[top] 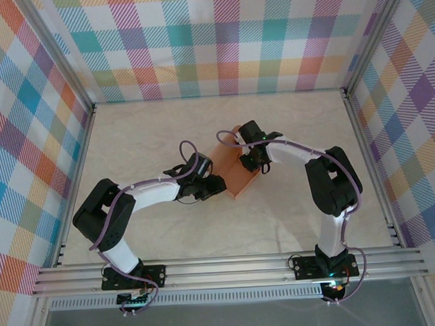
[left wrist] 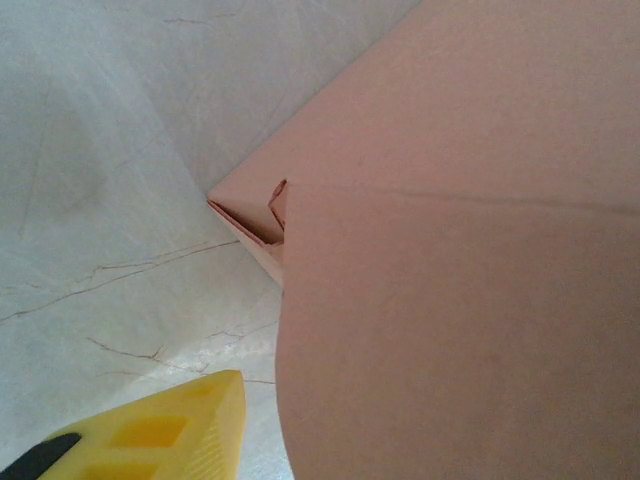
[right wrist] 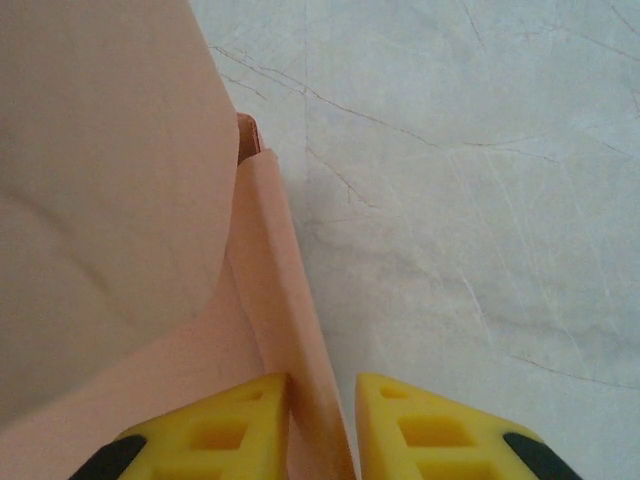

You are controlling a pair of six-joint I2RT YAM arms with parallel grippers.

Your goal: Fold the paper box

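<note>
The salmon-orange paper box [top: 236, 175] lies mid-table, partly folded, one side wall raised upright.

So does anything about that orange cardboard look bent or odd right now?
Nothing looks torn or spilled. The paper box is only half folded: one wall stands between the right pincer's fingers, and a curved flap bows loosely over the rest instead of lying flat.

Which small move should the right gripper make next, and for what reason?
Probably close the right gripper on the side wall. The wall of the paper box stands upright between its yellow fingers, with a small gap on the right, so the grip looks not yet closed.
</note>
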